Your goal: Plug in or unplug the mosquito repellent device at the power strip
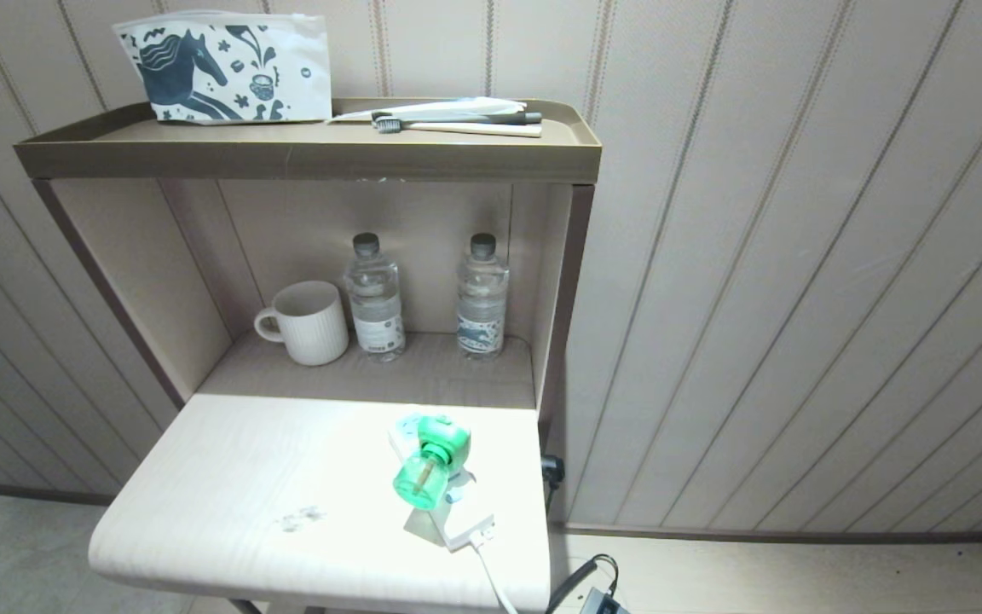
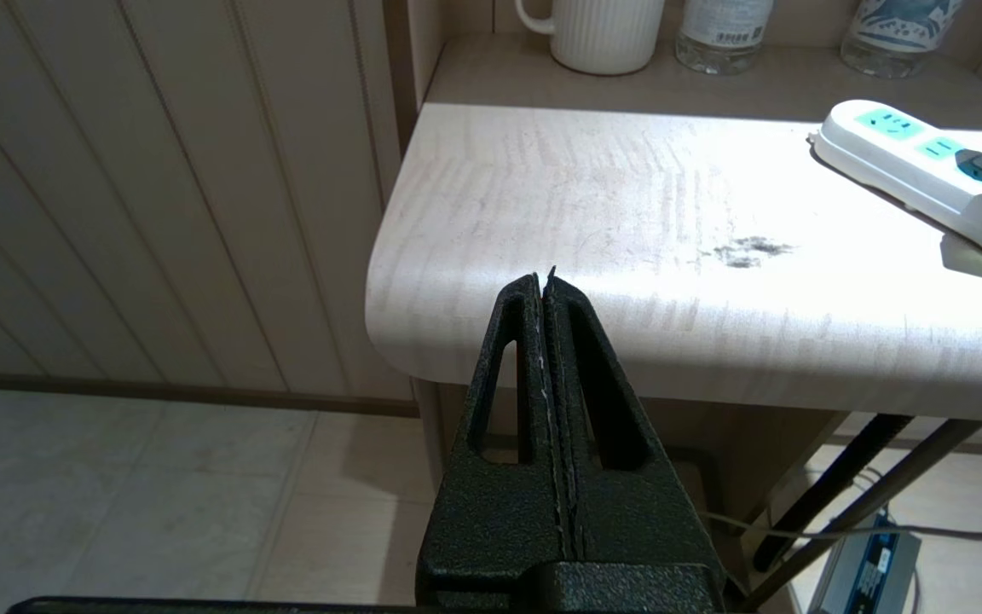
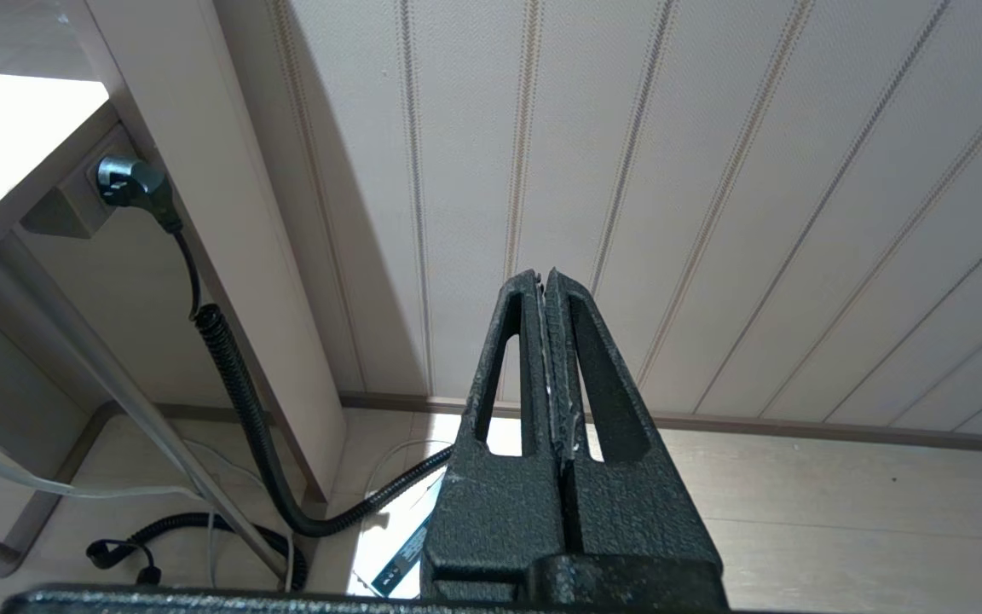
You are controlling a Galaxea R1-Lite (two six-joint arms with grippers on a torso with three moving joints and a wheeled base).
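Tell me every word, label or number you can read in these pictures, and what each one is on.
No text can be read anywhere.
Left water bottle: white label with print, too small to read.
Right water bottle: blue and white label, too blurred to read.
Pouch on the top shelf: a horse drawing and doodles, no words.
Power strip: only socket holes, no lettering visible.

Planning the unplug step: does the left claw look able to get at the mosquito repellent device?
Probably yes: the left claw, shut, sits off the table's edge, and only bare tabletop lies between it and the device.
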